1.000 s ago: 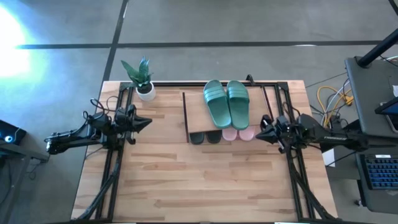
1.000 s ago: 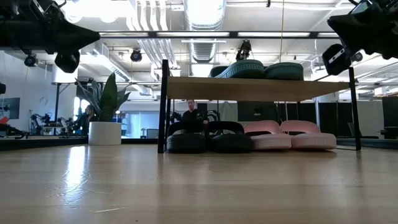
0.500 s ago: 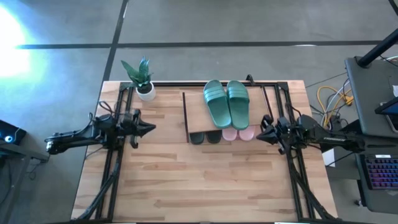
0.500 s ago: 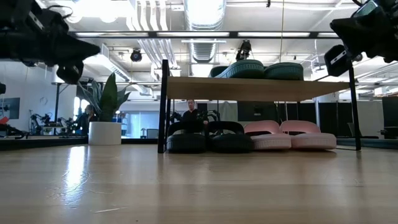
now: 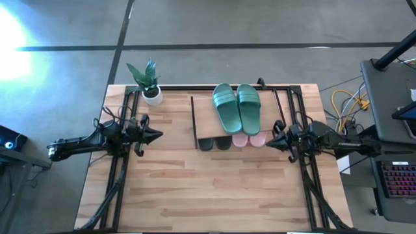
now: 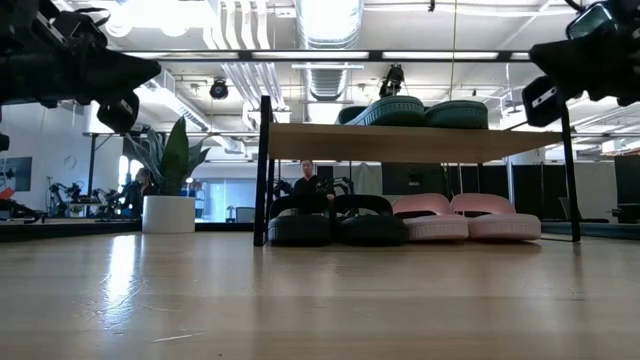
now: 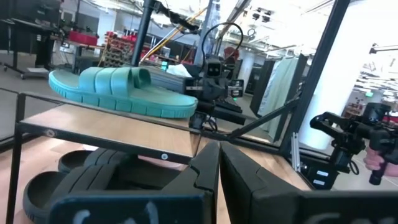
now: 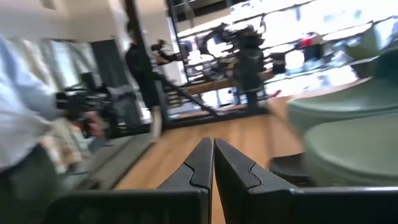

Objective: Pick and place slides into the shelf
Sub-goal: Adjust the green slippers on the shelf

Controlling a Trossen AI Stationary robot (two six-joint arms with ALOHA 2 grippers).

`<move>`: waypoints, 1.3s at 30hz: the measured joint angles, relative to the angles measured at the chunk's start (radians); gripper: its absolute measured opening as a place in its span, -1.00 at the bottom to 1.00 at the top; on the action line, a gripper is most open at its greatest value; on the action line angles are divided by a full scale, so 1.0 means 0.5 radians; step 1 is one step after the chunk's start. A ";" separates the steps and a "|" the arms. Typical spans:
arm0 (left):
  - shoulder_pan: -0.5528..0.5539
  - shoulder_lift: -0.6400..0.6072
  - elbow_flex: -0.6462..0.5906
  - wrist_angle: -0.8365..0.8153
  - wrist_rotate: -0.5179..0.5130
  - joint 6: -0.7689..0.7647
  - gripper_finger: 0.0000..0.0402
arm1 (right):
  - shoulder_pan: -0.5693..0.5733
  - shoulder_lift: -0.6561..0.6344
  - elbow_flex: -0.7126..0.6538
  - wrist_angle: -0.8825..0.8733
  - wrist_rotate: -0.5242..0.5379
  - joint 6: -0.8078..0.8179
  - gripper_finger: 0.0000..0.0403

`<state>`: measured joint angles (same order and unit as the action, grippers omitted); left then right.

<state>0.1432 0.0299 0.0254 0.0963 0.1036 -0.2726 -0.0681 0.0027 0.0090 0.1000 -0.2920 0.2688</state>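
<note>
A robotics lab: exposed ceiling ducts (image 6: 330, 25), other robot rigs (image 7: 214, 81) on stands, and a keyboard (image 5: 398, 182) at the right.

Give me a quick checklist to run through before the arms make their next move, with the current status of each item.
1. Green slides on the shelf top board, side by side: ok.
2. Black slides under the board, on the tabletop: ok.
3. Pink slides under the board, beside the black pair: ok.
4. Left gripper shut, holding nothing, left of the shelf and apart from it: ok.
5. Right gripper shut, holding nothing, just right of the pink slides, not touching them: ok.
6. Plant upright at the table's far edge, away from both arms: ok.
</note>
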 joint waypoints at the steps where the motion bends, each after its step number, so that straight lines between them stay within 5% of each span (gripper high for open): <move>1: 0.000 0.000 0.000 0.000 0.001 0.000 -1.00 | 0.000 -0.001 0.000 0.001 0.044 -0.041 -0.96; 6: 0.000 0.005 0.001 0.000 -0.001 -0.001 -1.00 | 0.000 0.000 0.000 -0.001 0.160 -0.148 -0.96; 12: 0.000 0.012 0.001 0.000 -0.002 -0.003 -1.00 | 0.001 0.000 0.000 -0.044 -0.082 -0.023 -0.96; 39: 0.000 0.018 0.001 0.000 -0.013 -0.001 -1.00 | 0.000 0.014 0.003 -0.031 0.063 0.038 -0.96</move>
<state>0.1432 0.0387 0.0257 0.0963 0.0971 -0.2729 -0.0681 0.0097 0.0105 0.0844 -0.2604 0.2878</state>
